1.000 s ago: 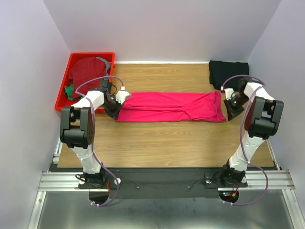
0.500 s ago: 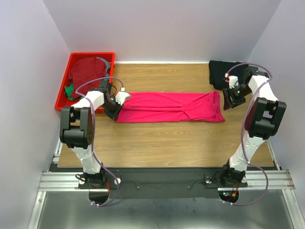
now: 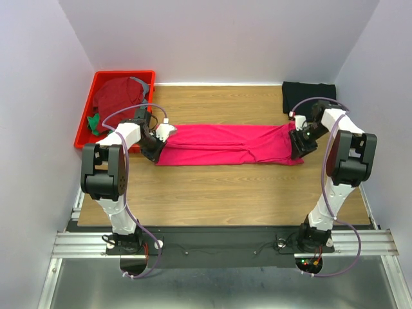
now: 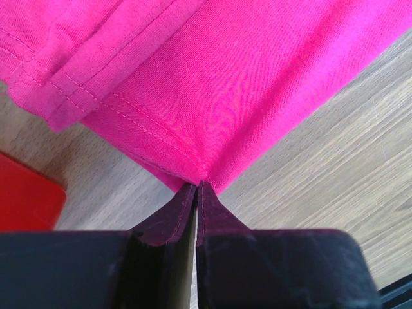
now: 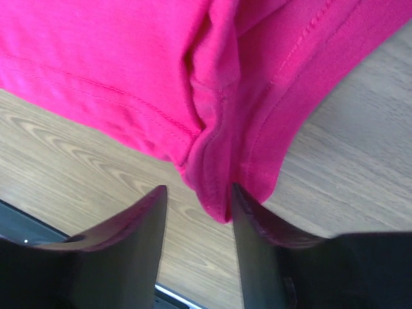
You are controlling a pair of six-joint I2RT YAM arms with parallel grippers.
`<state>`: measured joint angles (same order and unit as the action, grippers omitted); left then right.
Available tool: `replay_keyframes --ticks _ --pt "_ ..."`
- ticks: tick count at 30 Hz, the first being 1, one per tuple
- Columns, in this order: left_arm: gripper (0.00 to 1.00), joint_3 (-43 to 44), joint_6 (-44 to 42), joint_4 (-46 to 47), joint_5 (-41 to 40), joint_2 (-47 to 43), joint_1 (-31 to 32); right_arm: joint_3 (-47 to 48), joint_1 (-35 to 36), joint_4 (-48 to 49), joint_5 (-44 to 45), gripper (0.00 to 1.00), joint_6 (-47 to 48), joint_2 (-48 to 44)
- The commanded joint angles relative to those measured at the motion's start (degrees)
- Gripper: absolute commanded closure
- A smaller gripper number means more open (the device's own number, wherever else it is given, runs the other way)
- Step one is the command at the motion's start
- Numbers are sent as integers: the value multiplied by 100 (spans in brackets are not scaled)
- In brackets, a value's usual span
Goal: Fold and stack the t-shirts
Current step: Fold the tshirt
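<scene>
Pink t-shirt (image 3: 228,144), folded into 1 long strip, is lying across the table (image 3: 225,193). Left gripper (image 4: 196,188) is clamping its left corner; right gripper (image 5: 198,196), fingers apart, is straddling the right hem, likely readying a 2-handed fold.

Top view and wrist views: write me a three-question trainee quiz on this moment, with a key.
1. True or false: the right fingers are shut on the pink t-shirt.
2. Where does the black t-shirt lie? A: on the pink t-shirt. B: at the far right corner of the table. C: between the left fingers.
3. Fill in: the ____ fingers pinch a corner of the pink t-shirt.
Key: 1 false, they stand open astride its corner. 2 B. 3 left.
</scene>
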<state>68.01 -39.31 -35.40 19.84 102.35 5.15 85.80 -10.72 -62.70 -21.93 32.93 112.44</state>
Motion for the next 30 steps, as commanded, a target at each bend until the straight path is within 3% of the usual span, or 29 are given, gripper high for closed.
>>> replay_keyframes --ticks 1,6,7,10,17,30 --pt "85 -68 37 -81 -23 -180 13 -168 0 337 119 55 -67 -29" --pt "90 -86 29 -46 -24 -127 13 -353 0 381 347 69 64 -108" --pt "92 -86 20 -38 -15 -118 13 -379 0 390 452 82 108 -152" --pt "100 -86 2 -46 -6 -162 4 -389 -53 372 663 99 213 -301" --pt "100 -130 -270 -292 -24 -364 -23 -344 -439 188 1252 100 732 -425" --pt "100 -692 -674 -503 -208 -584 -14 -1417 -448 249 1763 99 1102 -460"
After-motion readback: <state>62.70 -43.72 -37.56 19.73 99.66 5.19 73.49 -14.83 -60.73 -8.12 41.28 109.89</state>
